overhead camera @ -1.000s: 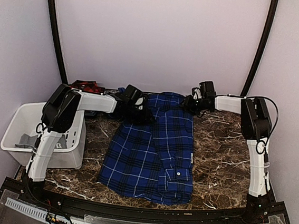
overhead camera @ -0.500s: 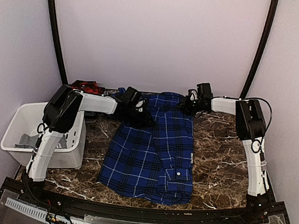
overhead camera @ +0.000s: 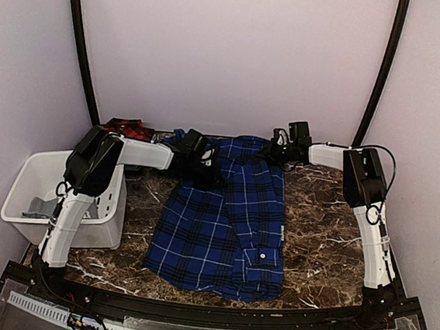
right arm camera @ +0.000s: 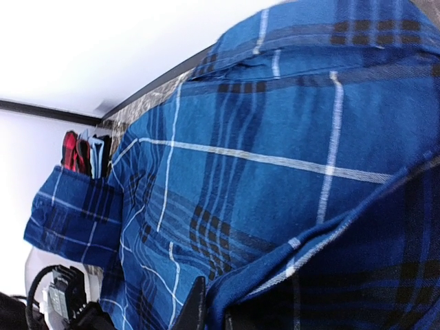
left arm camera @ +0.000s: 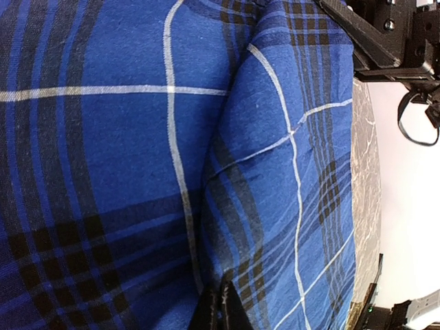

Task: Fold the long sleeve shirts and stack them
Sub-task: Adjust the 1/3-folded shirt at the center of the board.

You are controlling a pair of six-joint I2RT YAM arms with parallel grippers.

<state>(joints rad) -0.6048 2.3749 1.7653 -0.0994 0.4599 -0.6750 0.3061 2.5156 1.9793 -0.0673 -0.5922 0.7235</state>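
The dark blue plaid shirt point(overhead camera: 222, 220) lies spread down the middle of the marble table, collar end at the back. My left gripper point(overhead camera: 204, 167) sits near the middle of its upper part; in the left wrist view its jaws point(left arm camera: 221, 302) are shut, pinching a ridge of the blue cloth point(left arm camera: 275, 137). My right gripper point(overhead camera: 277, 151) is at the far right shoulder, shut on a folded hem point(right arm camera: 302, 261) of the same shirt, whose cloth bunches against its one visible finger point(right arm camera: 196, 309). The red-and-black shirt point(overhead camera: 126, 129) lies crumpled at the back left corner.
A white bin point(overhead camera: 26, 193) holding something grey stands at the left, beside the left arm. Bare marble table point(overhead camera: 331, 222) shows to the right of the shirt. The back wall is close behind both grippers. The red shirt point(right arm camera: 70, 150) shows past a blue sleeve.
Both grippers have closed from partly open onto the shirt, the left near the middle of its upper part, the right at its far right shoulder. The right gripper has shifted slightly left and back. The shirt lies much as before.
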